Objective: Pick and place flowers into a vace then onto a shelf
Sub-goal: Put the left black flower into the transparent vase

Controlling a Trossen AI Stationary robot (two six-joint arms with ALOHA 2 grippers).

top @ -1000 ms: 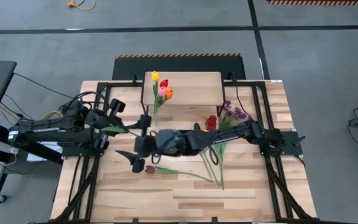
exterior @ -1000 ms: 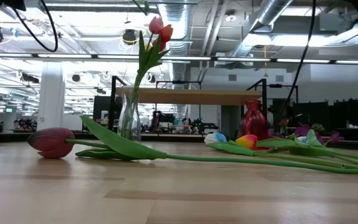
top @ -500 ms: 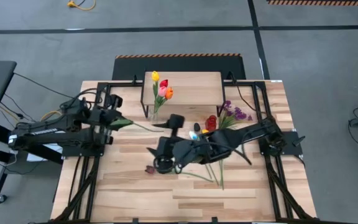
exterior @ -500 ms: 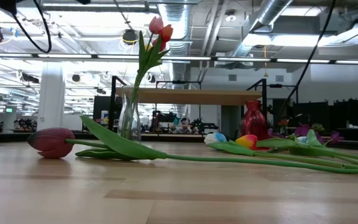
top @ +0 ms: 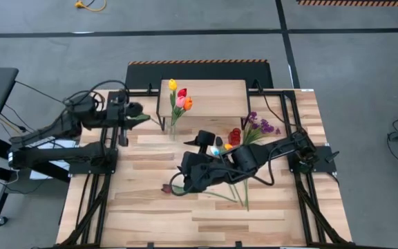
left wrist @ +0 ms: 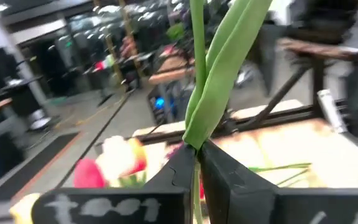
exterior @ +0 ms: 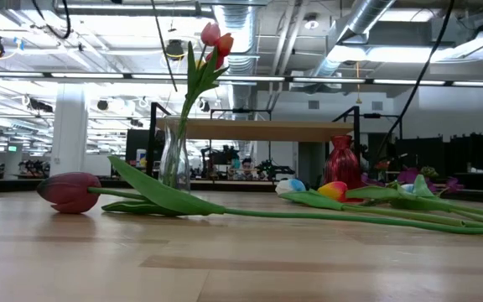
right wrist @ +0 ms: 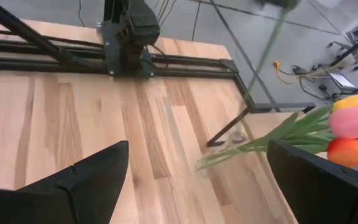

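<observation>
From above, the left gripper [top: 131, 115] is up near the table's left rear, clamped on a green stem [top: 141, 117] beside the shelf [top: 213, 93], where a vase [top: 173, 124] holds tulips [top: 182, 102]; the right gripper [top: 182, 181] hangs mid-table, above loose flowers [top: 237, 183]. The low view shows a dark tulip [exterior: 70, 191] lying on the table [exterior: 241, 260]. The left wrist view shows fingers [left wrist: 182, 171] pinching the stem [left wrist: 197, 81]; the right wrist view shows jaws spread wide, empty.

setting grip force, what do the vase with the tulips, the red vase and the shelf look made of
Vase with the tulips: looks like clear glass, since the stems and the room show through it. Red vase: glossy, ribbed, slightly see-through, so probably coloured glass, possibly plastic. Shelf: pale wood board with visible grain, matte, on thin black legs that look like metal.
</observation>
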